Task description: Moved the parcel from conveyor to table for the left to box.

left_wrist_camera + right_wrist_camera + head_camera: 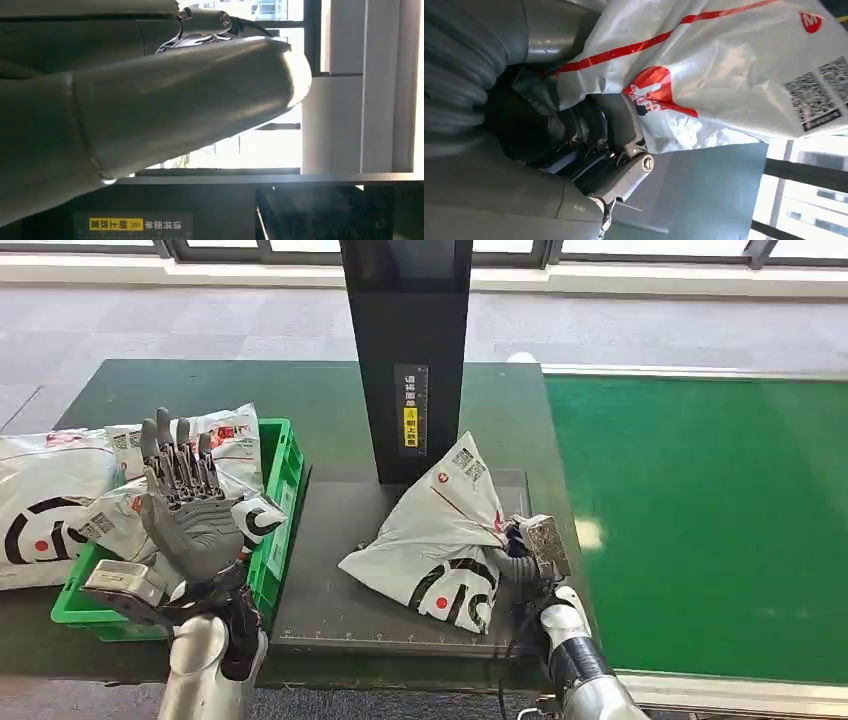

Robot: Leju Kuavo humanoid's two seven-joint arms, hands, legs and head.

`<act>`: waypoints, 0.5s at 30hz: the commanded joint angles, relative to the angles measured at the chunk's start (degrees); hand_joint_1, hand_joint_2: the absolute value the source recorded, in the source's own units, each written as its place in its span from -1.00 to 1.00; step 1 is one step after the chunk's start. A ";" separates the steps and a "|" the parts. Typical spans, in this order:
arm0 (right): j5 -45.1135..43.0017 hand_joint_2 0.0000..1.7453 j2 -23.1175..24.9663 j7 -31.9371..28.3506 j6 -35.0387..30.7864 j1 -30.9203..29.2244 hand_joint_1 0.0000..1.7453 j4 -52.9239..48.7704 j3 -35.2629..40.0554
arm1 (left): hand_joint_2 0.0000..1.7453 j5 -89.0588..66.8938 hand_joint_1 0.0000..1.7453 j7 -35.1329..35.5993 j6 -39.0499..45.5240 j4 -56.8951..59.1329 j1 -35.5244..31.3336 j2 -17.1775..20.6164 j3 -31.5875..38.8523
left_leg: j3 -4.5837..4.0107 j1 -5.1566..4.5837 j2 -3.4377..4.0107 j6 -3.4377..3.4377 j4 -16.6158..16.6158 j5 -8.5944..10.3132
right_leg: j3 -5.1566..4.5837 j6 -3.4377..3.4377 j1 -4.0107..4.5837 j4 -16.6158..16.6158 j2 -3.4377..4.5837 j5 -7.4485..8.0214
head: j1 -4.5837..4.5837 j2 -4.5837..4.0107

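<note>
Parcel [445, 540] on dark table [330, 540] — right hand [520, 550] grips it; left hand [190, 510] raised, spread

Robot hand [594, 135] grips parcel [724, 85] — fingers curled in.

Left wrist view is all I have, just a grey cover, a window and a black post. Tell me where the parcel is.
Observer: The parcel lies on the dark plate at the foot of the black post, beside the green conveyor.
Operator: Report the right hand.
Observer: The right hand grips the parcel's right edge; the right wrist view shows its dark fingers closed on the plastic.
Operator: Now the left hand.
Observer: The left hand is raised with fingers spread, holding nothing, in front of the green crate.
Operator: Say what's in that crate.
Observer: More white parcels are piled in it.
</note>
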 commanded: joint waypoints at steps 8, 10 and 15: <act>-0.05 1.00 -0.27 -2.52 7.74 -3.66 -1.00 7.81 -3.45 | -1.00 0.55 -1.00 -0.46 0.73 4.62 -1.31 2.16 -1.55 | 0.13 0.00 0.02 0.01 -0.12 0.10 | 0.14 -0.06 0.01 -0.12 -0.09 0.11 | 0.00 0.00; 0.61 1.00 -0.81 -2.92 8.07 -3.50 -1.00 3.95 -2.88 | -1.00 0.75 -1.00 -0.92 0.74 4.43 -0.82 2.45 -1.11 | 0.13 -0.02 0.01 0.03 -0.10 0.12 | 0.12 -0.05 -0.01 -0.08 -0.11 0.10 | 0.00 0.00; 0.66 1.00 -0.87 -2.24 8.58 -3.62 -1.00 2.97 -2.84 | -1.00 0.83 -1.00 -1.11 0.60 4.22 -0.52 2.61 -0.92 | 0.10 -0.04 0.05 0.02 -0.07 0.11 | 0.08 -0.07 -0.04 -0.03 -0.06 0.12 | 0.00 0.00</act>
